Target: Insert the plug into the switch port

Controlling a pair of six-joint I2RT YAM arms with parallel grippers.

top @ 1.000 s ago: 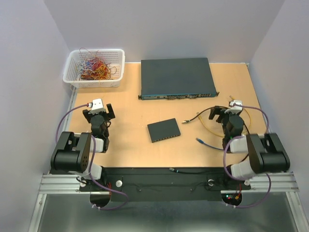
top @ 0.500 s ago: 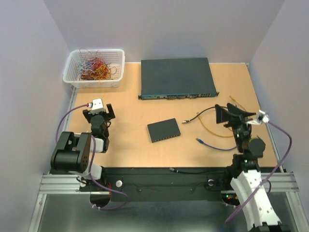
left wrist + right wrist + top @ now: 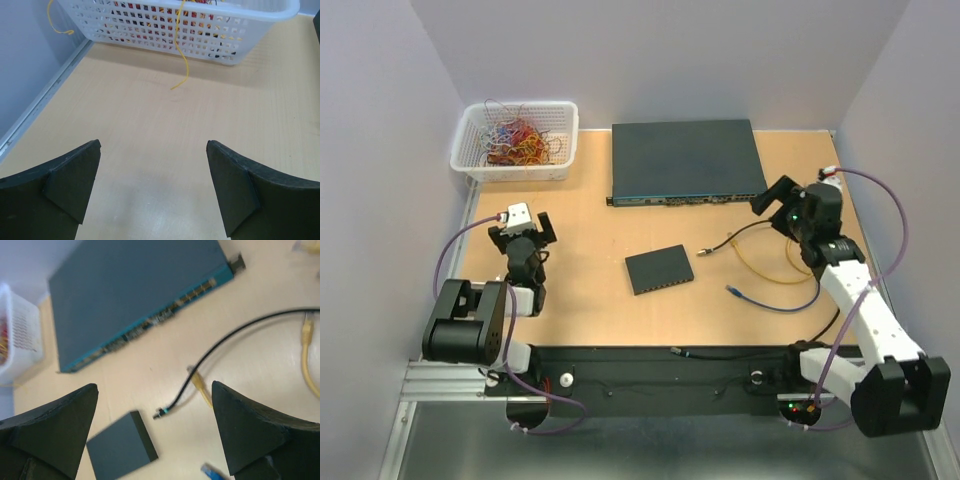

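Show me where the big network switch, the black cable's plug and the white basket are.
big network switch (image 3: 685, 155): top external view, middle of its top panel.
black cable's plug (image 3: 161, 413): right wrist view, the cable's free end.
white basket (image 3: 210, 35): left wrist view, its near wall.

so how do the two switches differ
Big switch is much wider than small switch. Big switch lies far back, square to the table; small switch sits in the middle, angled. Big switch has a teal front strip; small switch shows none. Both are dark flat boxes.
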